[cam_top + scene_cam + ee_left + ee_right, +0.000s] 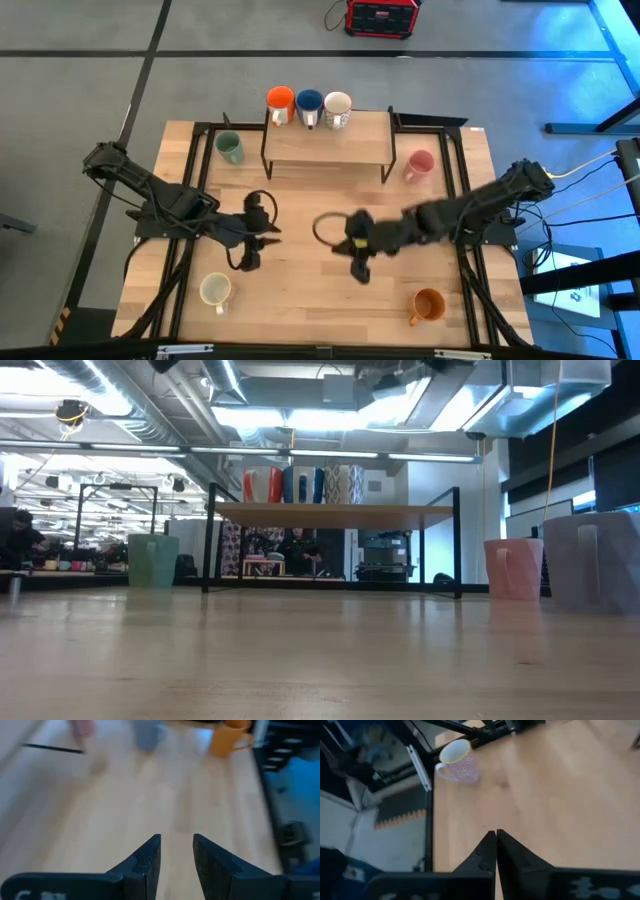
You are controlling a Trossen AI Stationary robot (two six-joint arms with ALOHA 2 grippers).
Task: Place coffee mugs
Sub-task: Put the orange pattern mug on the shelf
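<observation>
Three mugs stand on top of the black-framed shelf (326,140): orange-red (279,98), dark blue (309,102) and a patterned white one (337,106). On the table stand a sage green mug (229,148), a pink mug (419,164), a cream mug (215,290) and an amber orange mug (428,305). A lavender mug (590,560) shows in the low view, and also in the left wrist view (147,735). My left gripper (268,235) hovers open over the table's middle left. My right gripper (358,270) hovers shut just right of the middle, pointing toward the cream mug (456,760).
The shelf's black legs stand at the table's far middle. Bare wood (310,290) lies between the two grippers and toward the near edge. Black frame rails (462,170) run along the table's left and right sides. A red box (381,15) sits on the floor beyond.
</observation>
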